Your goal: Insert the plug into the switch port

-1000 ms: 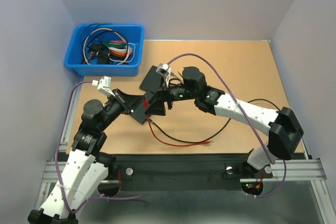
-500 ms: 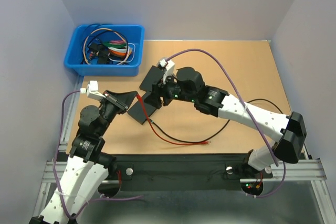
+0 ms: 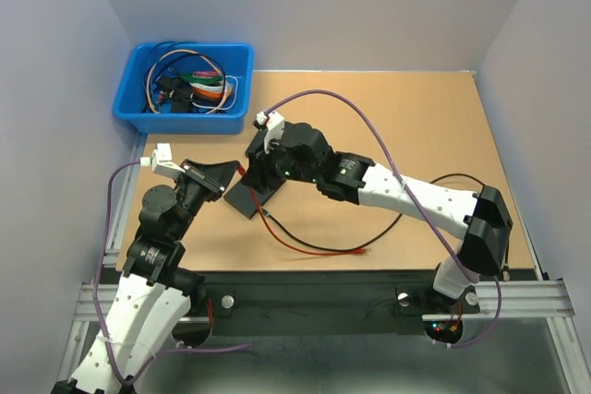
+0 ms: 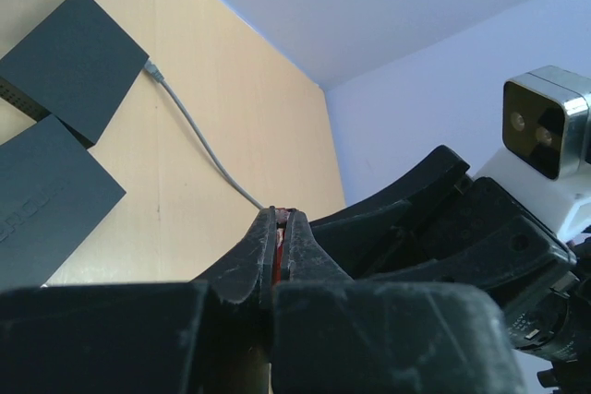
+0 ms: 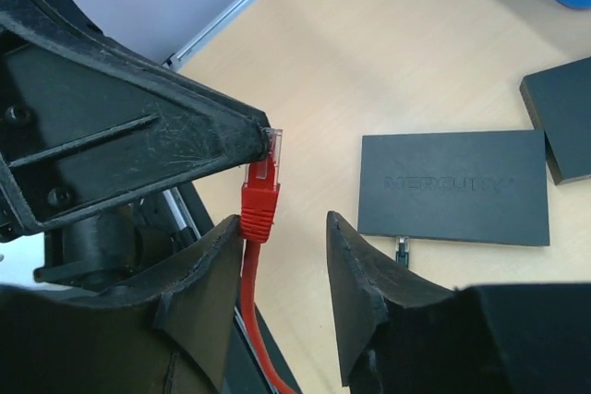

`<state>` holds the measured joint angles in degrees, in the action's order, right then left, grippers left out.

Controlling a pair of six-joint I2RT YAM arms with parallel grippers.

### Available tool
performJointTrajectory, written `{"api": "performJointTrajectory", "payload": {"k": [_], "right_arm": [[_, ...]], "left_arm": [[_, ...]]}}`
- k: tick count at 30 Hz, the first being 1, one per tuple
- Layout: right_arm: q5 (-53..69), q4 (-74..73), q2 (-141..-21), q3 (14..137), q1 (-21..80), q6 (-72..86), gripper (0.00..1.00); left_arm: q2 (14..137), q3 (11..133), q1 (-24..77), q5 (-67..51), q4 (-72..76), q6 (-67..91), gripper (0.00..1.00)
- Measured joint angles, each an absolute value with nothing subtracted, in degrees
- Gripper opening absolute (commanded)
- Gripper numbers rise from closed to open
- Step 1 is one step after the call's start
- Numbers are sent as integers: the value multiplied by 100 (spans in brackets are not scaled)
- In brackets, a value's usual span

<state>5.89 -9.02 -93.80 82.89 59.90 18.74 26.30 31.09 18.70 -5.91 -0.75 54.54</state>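
Above the table's left front, the red plug (image 5: 260,193) is pinched by its clear tip in the left gripper (image 4: 282,220), whose fingers are pressed together on it. The right gripper (image 5: 284,228) stands spread either side of the plug's boot. Beyond lies the switch (image 5: 452,186), faintly lettered, seemingly MERCURY, with another dark box beside it. The blue bin (image 3: 180,122) at the far left corner holds tangled cables (image 3: 189,80).

The red plug (image 5: 261,193) sits in my right gripper's (image 5: 283,220) jaw gap, with the left gripper (image 5: 260,140) blocking just ahead. Beyond it the table (image 5: 388,53) is bare up to the switch (image 5: 452,186).
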Motion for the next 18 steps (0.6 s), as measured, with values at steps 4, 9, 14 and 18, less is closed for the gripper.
{"api": "performJointTrajectory", "payload": {"k": [4, 9, 14, 18], "right_arm": [[464, -906, -9411, 8289, 6038, 1876, 37], [360, -991, -9435, 8449, 6114, 1872, 24], [281, -1022, -9476, 8547, 6156, 1881, 10], [252, -1007, -9542, 8547, 6158, 1883, 2]], "left_arm": [[2598, 3068, 1870, -569, -113, 5450, 0], [2598, 3050, 1870, -552, -115, 5450, 0], [2563, 3050, 1868, -506, -89, 5441, 0], [2561, 3030, 1868, -451, -163, 5428, 0]]}}
